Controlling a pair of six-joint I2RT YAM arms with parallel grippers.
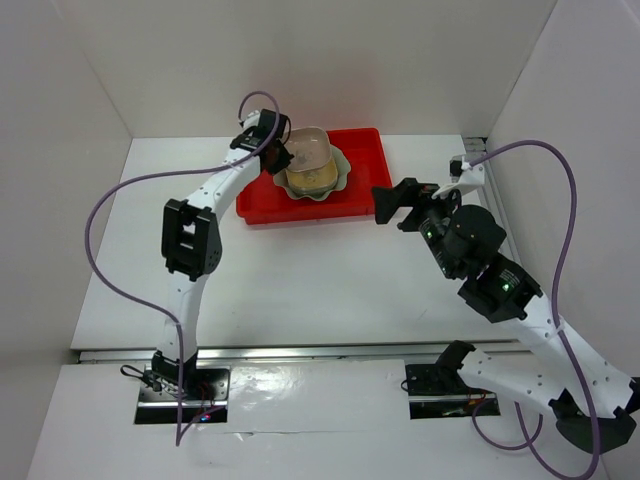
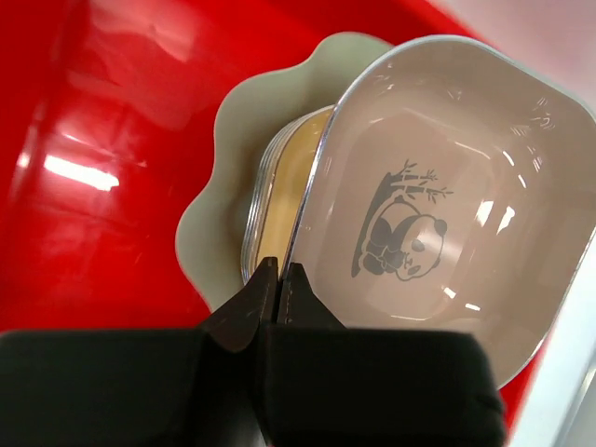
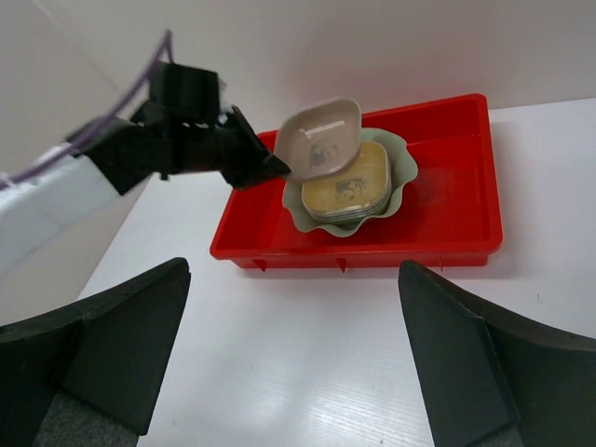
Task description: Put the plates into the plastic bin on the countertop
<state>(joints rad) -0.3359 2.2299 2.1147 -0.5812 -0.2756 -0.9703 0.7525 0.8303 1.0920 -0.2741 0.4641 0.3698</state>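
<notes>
My left gripper [image 2: 280, 270] is shut on the rim of a brownish-pink plate [image 2: 447, 186] with a panda print. It holds that plate tilted over the plastic bin [image 1: 262, 205]. Below it a stack of small plates with a yellow one [image 3: 349, 191] on top rests in the pale green scalloped plate [image 3: 400, 163], which lies in the red bin [image 3: 456, 214]. My right gripper [image 3: 293, 270] stands open and holds nothing, over the white countertop [image 3: 307, 354] just right of the bin's front corner.
White walls close in the countertop on the left, back and right. The bin sits near the back wall. My right arm [image 1: 480, 260] reaches in from the right side.
</notes>
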